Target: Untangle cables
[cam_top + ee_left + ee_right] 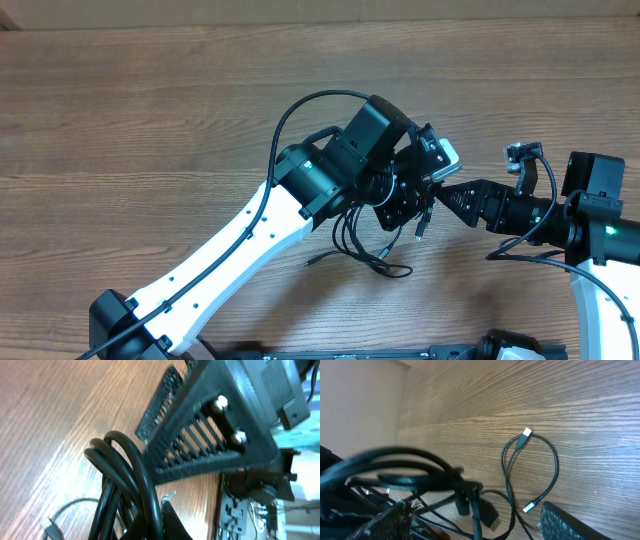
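- cables (365, 245): upper part hidden beneath left gripper (408, 205) in the overhead view.
- Strands nearest right gripper (475, 522): blurred, cut off at the left edge.
- Its fingers (565, 521): cropped by the bottom edge.
- Plug types: too small to tell.

1. The table (150, 120) is brown wood grain, smooth, with a soft sheen.
2. The cables (135, 470) have black, glossy, smooth plastic sheaths.
3. The plug ends (527, 433) look like bright, silvery metal.
4. The right gripper (455, 197) has fingers (565, 521) of matt black plastic with a rough gridded face.
5. The screws (220, 404) are shiny metal.
6. The left arm shell (240, 240) is smooth white plastic, its joint housing (320, 180) satin black.
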You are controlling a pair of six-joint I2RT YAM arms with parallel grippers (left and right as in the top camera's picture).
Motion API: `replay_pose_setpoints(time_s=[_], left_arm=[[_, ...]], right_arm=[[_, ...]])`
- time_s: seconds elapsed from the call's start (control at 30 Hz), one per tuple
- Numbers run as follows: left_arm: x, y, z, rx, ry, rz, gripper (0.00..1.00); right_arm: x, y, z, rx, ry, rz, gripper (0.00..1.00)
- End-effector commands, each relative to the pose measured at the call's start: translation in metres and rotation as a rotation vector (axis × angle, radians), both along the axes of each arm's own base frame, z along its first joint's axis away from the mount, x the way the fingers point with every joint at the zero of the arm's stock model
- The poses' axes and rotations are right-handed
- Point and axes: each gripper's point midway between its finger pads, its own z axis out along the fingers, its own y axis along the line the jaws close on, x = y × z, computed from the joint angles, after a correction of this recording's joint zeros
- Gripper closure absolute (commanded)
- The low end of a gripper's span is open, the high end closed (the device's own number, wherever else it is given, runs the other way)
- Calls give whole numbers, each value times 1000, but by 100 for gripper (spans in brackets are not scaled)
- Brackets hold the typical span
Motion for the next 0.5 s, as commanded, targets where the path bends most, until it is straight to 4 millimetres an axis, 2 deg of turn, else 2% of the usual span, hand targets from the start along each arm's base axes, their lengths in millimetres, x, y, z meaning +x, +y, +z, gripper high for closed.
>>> replay_pose_setpoints(time_s=[0.0,0.13,0.47], left_arm=[[0,2,0,13,-28,-31,95],[-18,-2,6,-40,-33,-163,96],[-47,-7,21,-159,-34,-370,96]], right_arm=[[-1,5,11,32,-34,23,21],[-1,13,23,98,-73,61,21],[1,12,25,93,-87,61,23]])
